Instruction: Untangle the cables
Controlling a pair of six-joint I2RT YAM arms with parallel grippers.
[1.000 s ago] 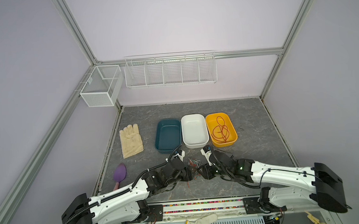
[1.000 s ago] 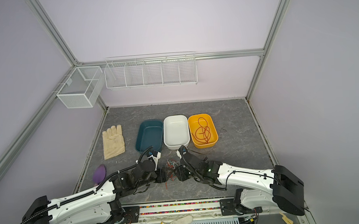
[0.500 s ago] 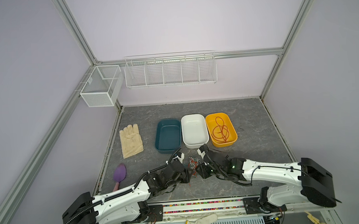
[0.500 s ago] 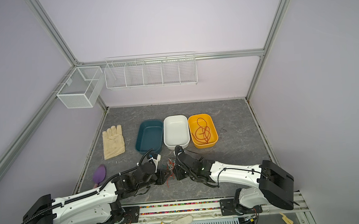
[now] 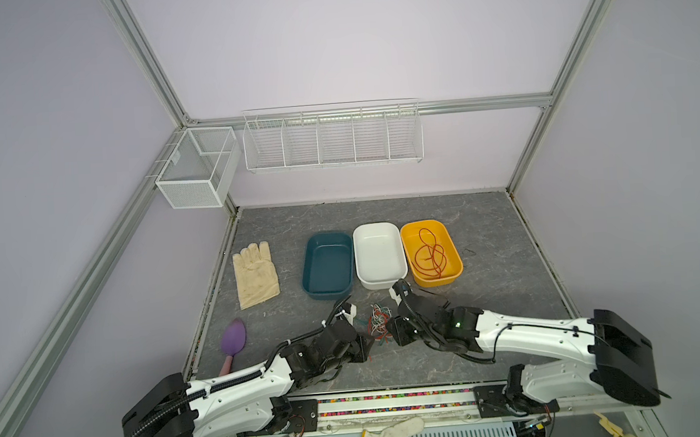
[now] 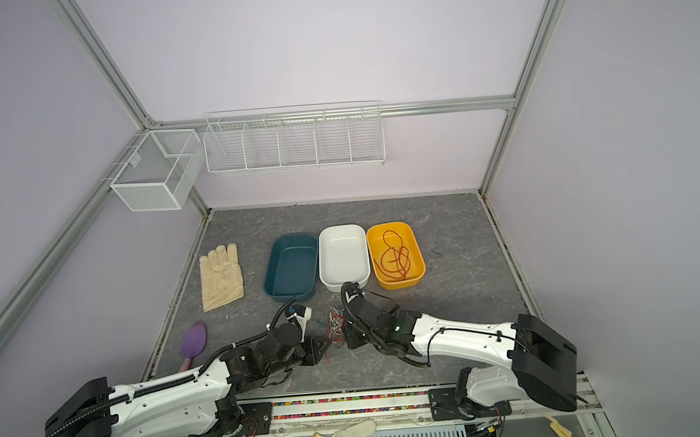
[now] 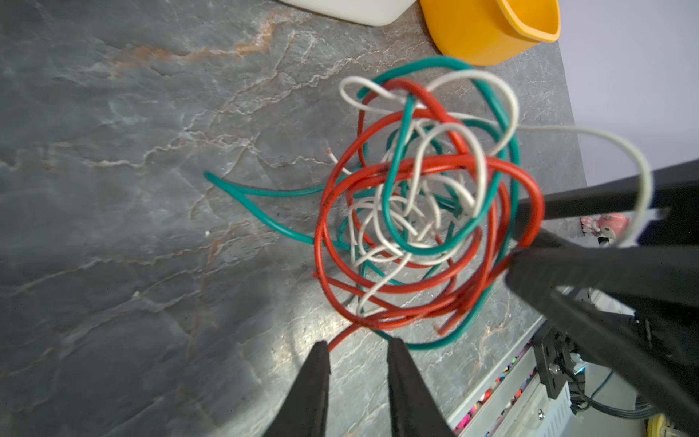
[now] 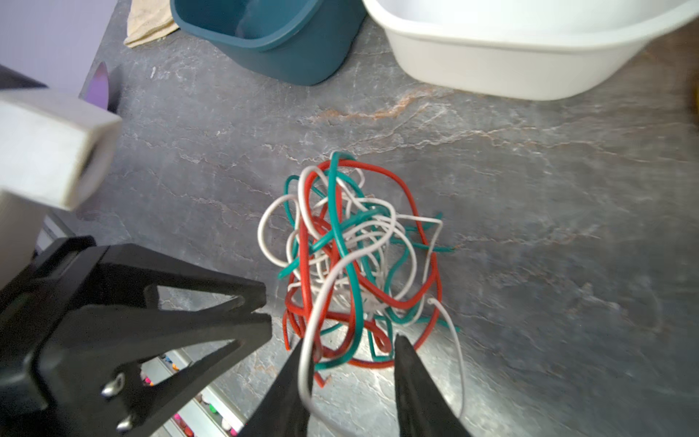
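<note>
Seeking grips, left pincer (image 7: 357, 340) and right pincer (image 8: 351, 338), part-open, clamping nothing, flanked tangled red, green, white cables (image 5: 379, 324); next, likely pinching one loop.

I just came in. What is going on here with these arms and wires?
A tangle of red, green and white cables lies on the grey table, before three tubs, to be untangled. The robot's left end effector and right end effector sit at opposite sides of it, both open; neither visibly clamps a wire. One red-orange cable already lies in the yellow tub; the teal tub and the white tub look empty.
</note>
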